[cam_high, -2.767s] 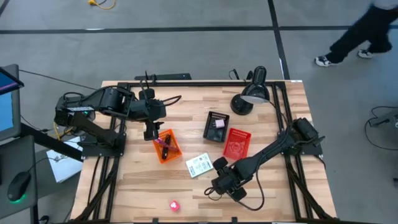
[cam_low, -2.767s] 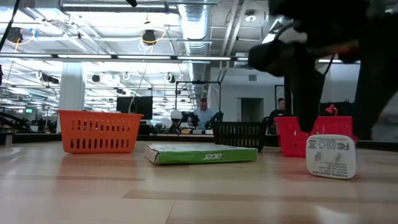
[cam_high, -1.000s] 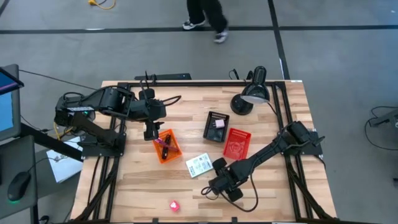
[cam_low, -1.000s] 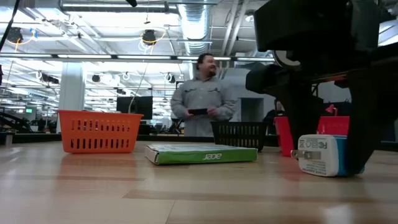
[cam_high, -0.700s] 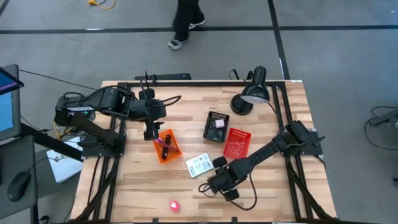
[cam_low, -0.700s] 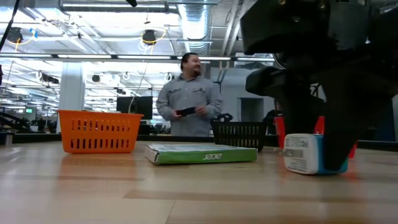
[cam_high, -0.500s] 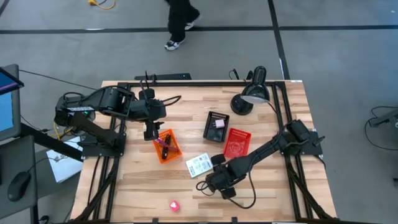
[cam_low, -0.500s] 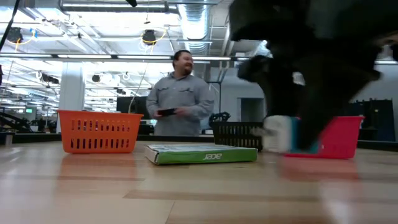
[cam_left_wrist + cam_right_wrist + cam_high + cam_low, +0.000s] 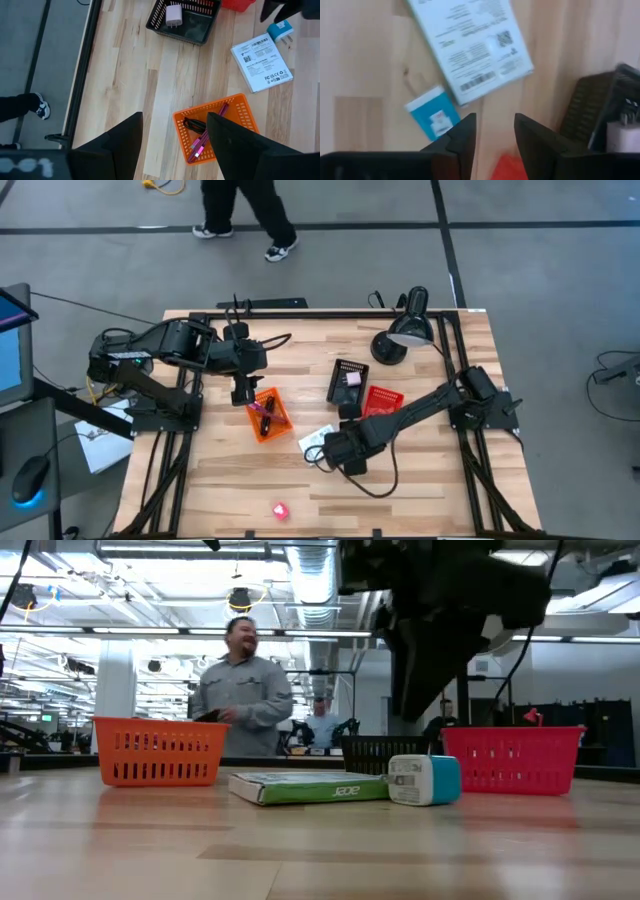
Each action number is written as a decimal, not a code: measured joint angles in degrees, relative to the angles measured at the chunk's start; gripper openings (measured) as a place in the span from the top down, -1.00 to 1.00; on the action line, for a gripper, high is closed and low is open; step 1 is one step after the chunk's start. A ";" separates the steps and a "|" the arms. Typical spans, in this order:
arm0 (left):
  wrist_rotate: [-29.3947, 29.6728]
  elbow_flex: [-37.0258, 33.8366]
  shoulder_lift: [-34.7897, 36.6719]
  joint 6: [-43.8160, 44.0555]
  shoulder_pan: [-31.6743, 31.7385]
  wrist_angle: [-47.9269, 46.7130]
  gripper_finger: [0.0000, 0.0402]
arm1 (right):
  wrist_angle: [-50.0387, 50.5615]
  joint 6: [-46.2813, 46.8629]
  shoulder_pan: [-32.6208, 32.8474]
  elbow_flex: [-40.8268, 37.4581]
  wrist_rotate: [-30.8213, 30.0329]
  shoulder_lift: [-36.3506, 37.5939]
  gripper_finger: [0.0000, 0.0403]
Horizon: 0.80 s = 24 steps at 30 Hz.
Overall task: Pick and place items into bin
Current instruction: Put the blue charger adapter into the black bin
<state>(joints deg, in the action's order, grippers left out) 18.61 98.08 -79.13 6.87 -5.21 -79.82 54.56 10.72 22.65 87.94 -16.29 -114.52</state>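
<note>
A small blue-and-white adapter (image 9: 424, 780) lies on its side on the table, right beside the white card-like packet (image 9: 318, 438), which lies flat. My right gripper (image 9: 495, 120) hangs open just above them, with the adapter (image 9: 432, 117) off to one side of its fingers. My left gripper (image 9: 175, 117) is open and waits above the far-left corner of the orange basket (image 9: 268, 415), which holds a purple-pink cord. A tiny pink cube (image 9: 280, 509) sits near the table's near edge.
A black basket (image 9: 347, 383) holding a white charger and a red basket (image 9: 380, 402) stand right of the packet. A black desk lamp (image 9: 405, 330) stands at the far right. A person (image 9: 240, 690) walks past behind the table. Bare wood lies along the near edge.
My right gripper has travelled toward the table's left and far edge, and the adapter has moved with it from in front of the red basket to beside the packet, turning about. The gripper has since risen and the adapter lies on the table. The person has walked leftward.
</note>
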 joint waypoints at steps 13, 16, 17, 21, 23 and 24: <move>0.00 0.00 0.00 -0.23 0.00 -0.02 -0.06 | -0.88 -3.71 2.39 0.00 8.73 0.00 0.07; 0.00 0.00 0.00 -0.89 0.00 0.00 -0.06 | -1.16 -4.43 2.32 -0.03 8.73 -0.02 -0.03; -0.01 0.00 0.00 -0.92 0.00 0.00 -0.06 | -1.36 -4.84 2.23 -0.04 8.73 -0.02 -0.05; 0.00 0.00 0.00 -1.07 0.00 -0.01 -0.06 | -2.68 -5.18 1.46 -0.04 8.90 -0.02 -0.12; 0.00 0.00 0.00 -1.09 -0.01 0.01 -0.06 | -3.06 -5.22 1.23 -0.04 9.02 -0.02 -0.13; 0.00 0.00 0.00 -1.11 -0.01 -0.01 -0.06 | -3.57 -5.24 1.25 -0.35 9.27 -0.02 -0.13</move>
<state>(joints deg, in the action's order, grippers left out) 18.61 98.08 -79.13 5.76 -5.22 -79.83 50.99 5.48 23.90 87.59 -7.02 -114.54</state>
